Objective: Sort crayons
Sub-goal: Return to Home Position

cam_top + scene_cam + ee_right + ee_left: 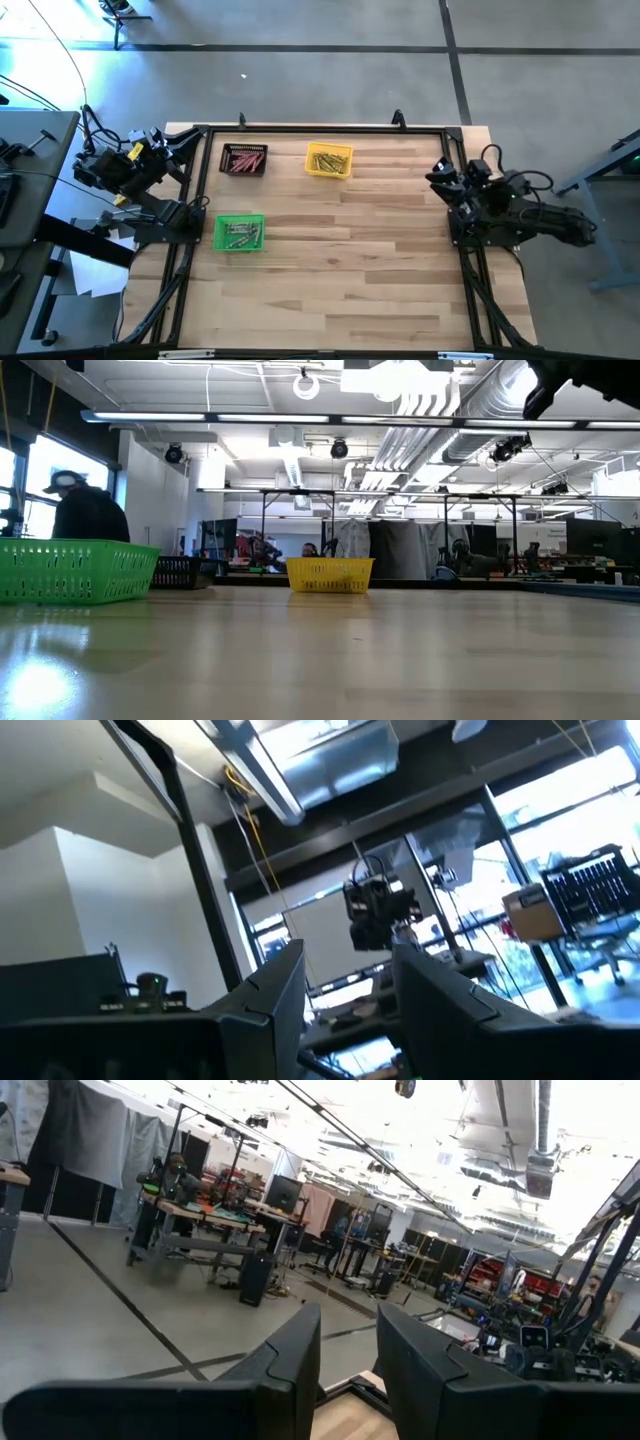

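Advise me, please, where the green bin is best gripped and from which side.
Grip the green bin by its thin upright rim, coming straight down from above, astride the wall. It stands upright and open-topped, and the wall facing the left arm looks nearest.

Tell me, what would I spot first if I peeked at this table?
Three little bins stand out on the wooden table: a black bin of red crayons and a yellow bin of yellow crayons at the back, a green bin of greyish crayons nearer the left side. The left arm and right arm sit folded at the table's side edges, jaws open and empty.
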### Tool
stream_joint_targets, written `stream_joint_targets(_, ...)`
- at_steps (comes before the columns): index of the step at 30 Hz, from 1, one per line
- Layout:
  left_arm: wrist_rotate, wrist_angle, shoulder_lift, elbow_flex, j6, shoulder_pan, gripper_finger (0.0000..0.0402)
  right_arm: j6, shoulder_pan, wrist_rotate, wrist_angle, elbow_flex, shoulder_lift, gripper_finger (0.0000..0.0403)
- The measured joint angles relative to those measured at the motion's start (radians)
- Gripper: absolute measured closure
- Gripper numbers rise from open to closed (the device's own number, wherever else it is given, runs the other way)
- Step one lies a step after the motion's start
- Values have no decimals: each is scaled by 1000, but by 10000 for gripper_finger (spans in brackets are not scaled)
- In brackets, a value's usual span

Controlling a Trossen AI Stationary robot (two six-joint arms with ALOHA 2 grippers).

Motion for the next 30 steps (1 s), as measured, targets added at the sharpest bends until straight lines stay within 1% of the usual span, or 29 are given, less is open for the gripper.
stream_joint_targets(9, 0, 0, 0, 0, 0, 0, 314, 0, 0, 0, -46, 0, -105, 265)
stream_joint_targets(16, 0, 0, 0, 0, -1, 0, 314, 0, -2, 0, -57, 0, -145, 265)
stream_joint_targets(22, 0, 0, 0, 0, 0, 0, 314, 0, -2, 0, -71, 0, -149, 265)
stream_joint_targets(30, 0, -11, 0, 0, -1, 0, 314, 0, -8, 0, -136, 0, -148, 265)
